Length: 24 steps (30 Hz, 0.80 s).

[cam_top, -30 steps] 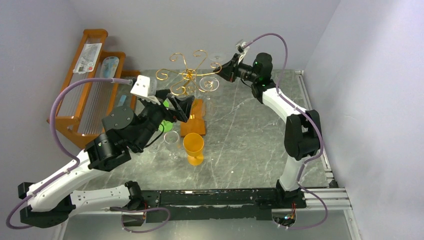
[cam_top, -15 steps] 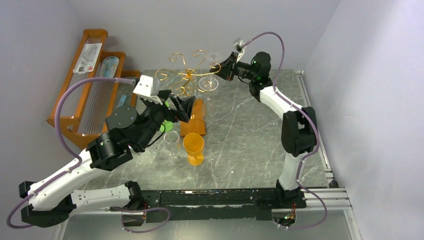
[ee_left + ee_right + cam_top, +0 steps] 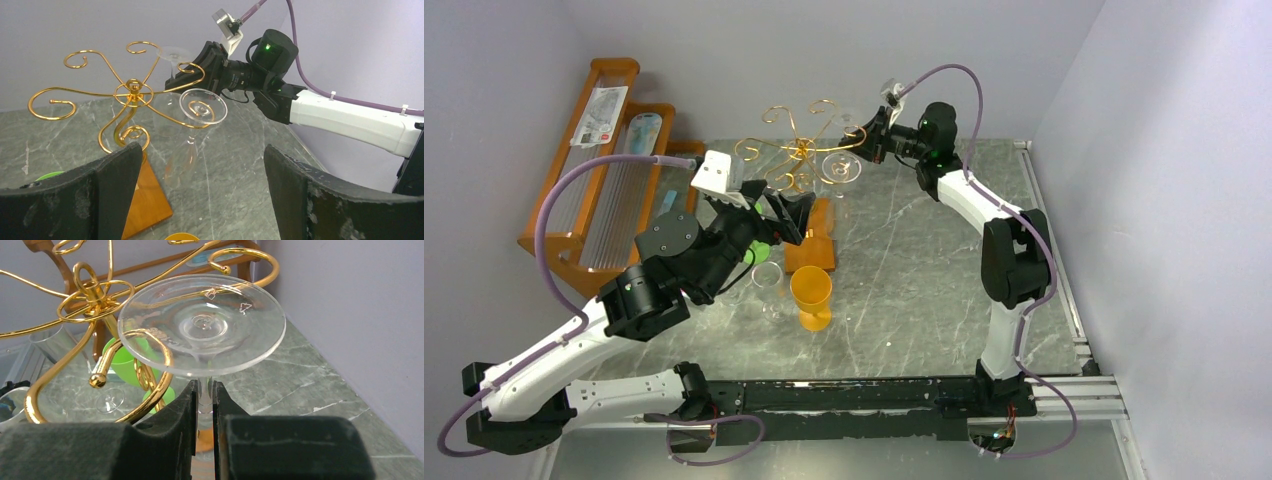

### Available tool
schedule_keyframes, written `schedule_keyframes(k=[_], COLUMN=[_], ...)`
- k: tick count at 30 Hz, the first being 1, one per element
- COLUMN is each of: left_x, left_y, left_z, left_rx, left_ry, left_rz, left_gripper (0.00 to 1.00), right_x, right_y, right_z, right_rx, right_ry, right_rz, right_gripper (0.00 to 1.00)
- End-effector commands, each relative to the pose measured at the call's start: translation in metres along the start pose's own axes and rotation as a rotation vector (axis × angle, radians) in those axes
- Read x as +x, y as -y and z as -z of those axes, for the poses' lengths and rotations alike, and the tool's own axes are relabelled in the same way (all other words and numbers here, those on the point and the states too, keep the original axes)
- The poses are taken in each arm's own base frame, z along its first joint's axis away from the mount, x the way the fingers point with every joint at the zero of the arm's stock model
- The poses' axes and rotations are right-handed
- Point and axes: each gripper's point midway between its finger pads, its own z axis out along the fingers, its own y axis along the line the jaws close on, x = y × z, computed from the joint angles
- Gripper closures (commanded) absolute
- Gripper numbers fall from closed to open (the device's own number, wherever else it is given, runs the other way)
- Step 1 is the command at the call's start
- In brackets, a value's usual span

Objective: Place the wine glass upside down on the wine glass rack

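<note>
Here the right gripper [image 3: 202,390] has its two black padded fingers pinched on the thin stem of a clear, see-through wine glass [image 3: 202,325], gripping just under the round flat foot. The glass is upside down, foot on top, and is held in the air among the curled arms of the thin gold wire wine glass rack [image 3: 133,89]. In the right wrist view one gold curl crosses the left rim of the foot and another arches behind its far side. I cannot tell whether the foot rests on the wire or only hangs beside it.

The rack stands on its flat orange-brown base near the middle of the grey marbled table [image 3: 924,270]. A second clear wine glass [image 3: 202,106] hangs upside down from a spiral arm on the rack's near-right side, its bowl below the wire.

The left gripper [image 3: 200,150] is spread wide with nothing between its fingers. It hovers above the table just to the near left of the rack's base and points toward the rack.

An orange plastic goblet [image 3: 811,295] stands upright toward the table's near edge. A clear tumbler [image 3: 767,280] stands just beside it on the left. A stepped brown wooden shelf [image 3: 614,150] occupies the far left corner.
</note>
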Motion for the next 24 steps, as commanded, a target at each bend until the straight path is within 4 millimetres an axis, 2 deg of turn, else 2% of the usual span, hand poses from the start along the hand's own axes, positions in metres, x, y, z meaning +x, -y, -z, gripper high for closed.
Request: schedule_keyframes(k=[1, 5, 14, 24], left_x=[-0.004, -0.002, 0.002, 0.005], left_y=[-0.003, -0.004, -0.004, -0.004], left_z=[0.001, 0.0, -0.001, -0.002], left_rx=[-0.022, -0.025, -0.025, -0.028], left_ry=[-0.002, -0.001, -0.009, -0.019], left_rz=[-0.006, -0.005, -0.017, -0.026], left_gripper=[0.05, 0.05, 0.05, 0.05], right_x=[-0.016, -0.016, -0.004, -0.005], right_y=[-0.014, -0.024, -0.023, -0.029], right_z=[-0.004, -0.001, -0.01, -0.009], right_rx=[-0.063, -0.101, -0.104, -0.102], right_ry=[0.042, 0.041, -0.021, -0.016], right_rz=[0.096, 0.123, 0.117, 0.122], right_gripper=[1.0, 1.0, 1.0, 1.0])
